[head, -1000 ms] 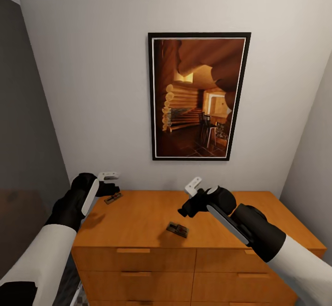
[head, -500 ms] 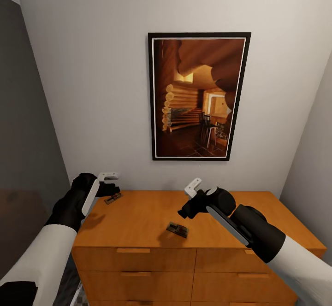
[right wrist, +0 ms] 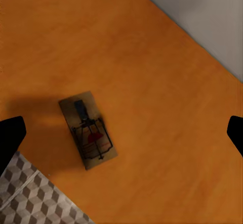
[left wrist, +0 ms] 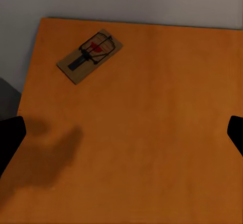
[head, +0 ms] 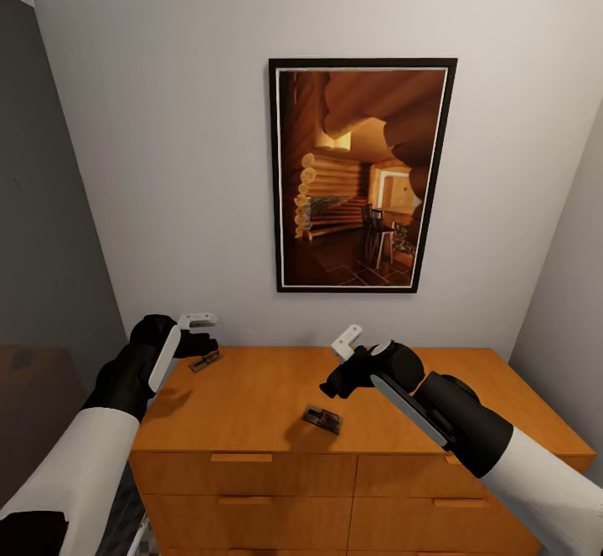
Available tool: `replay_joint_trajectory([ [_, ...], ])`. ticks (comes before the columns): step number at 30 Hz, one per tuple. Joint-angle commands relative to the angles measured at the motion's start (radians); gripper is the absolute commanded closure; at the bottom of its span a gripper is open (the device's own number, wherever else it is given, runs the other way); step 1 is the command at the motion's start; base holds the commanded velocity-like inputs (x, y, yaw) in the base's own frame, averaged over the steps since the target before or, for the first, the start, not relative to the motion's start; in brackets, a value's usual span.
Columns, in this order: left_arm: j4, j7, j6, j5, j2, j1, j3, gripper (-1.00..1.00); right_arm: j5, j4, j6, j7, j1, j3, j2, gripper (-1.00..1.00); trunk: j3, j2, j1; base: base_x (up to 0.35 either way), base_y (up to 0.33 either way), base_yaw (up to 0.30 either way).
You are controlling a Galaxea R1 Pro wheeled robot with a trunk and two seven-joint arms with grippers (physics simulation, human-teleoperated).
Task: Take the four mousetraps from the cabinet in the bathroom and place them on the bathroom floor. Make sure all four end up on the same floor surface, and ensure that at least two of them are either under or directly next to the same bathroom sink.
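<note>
At the lower left of the head view, your left gripper (head: 203, 343) hangs spread and empty just above a mousetrap (head: 205, 361) near the back left corner of the cabinet (head: 251, 397) top. Toward the centre, a second mousetrap (head: 322, 418) lies by the front edge, with your right gripper (head: 332, 387) spread above it. Neither trap is lifted yet, so two of the four placements on the bathroom floor (right wrist: 30, 198) look outstanding.

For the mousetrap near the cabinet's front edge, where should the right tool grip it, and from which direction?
Judging by its pose, from straight above: the mousetrap lies flat on the cabinet top, so pinch across its two long wooden edges, probably at the barer end away from the wire parts. The right tool is open above it.
</note>
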Motion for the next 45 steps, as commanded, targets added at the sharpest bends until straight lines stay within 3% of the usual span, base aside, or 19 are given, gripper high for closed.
replay_joint_trajectory([
  [1, 0.000, 0.006, 0.004, 0.009, 0.001, -0.001, -0.001, -1.00, 0.004, -0.001, 0.003, 0.004, -0.001, 0.002, 0.000, -1.00, -0.002, -0.002, 0.001, 0.179, 0.000, 0.000],
  [11, -0.002, 0.007, 0.004, 0.003, 0.001, -0.001, -0.002, -1.00, 0.004, 0.002, 0.003, 0.003, -0.001, 0.008, -0.001, -1.00, -0.002, -0.002, 0.001, 0.138, 0.000, 0.000],
  [21, -0.001, 0.008, 0.004, 0.003, 0.001, -0.001, -0.001, -1.00, 0.004, 0.010, 0.003, 0.004, -0.001, 0.079, 0.000, -1.00, -0.002, -0.002, 0.001, 0.015, 0.000, 0.000],
  [31, -0.001, 0.006, 0.003, 0.005, -0.001, -0.001, -0.001, -1.00, 0.000, 0.036, 0.003, 0.009, -0.001, 0.097, 0.000, -1.00, -0.002, -0.002, 0.001, 0.001, 0.000, 0.000],
  [45, 0.000, 0.006, 0.004, 0.007, 0.000, -0.001, -0.001, -1.00, -0.120, 0.056, 0.003, 0.044, 0.000, 0.098, 0.005, -1.00, -0.002, -0.002, 0.001, 0.000, 0.000, 0.000],
])
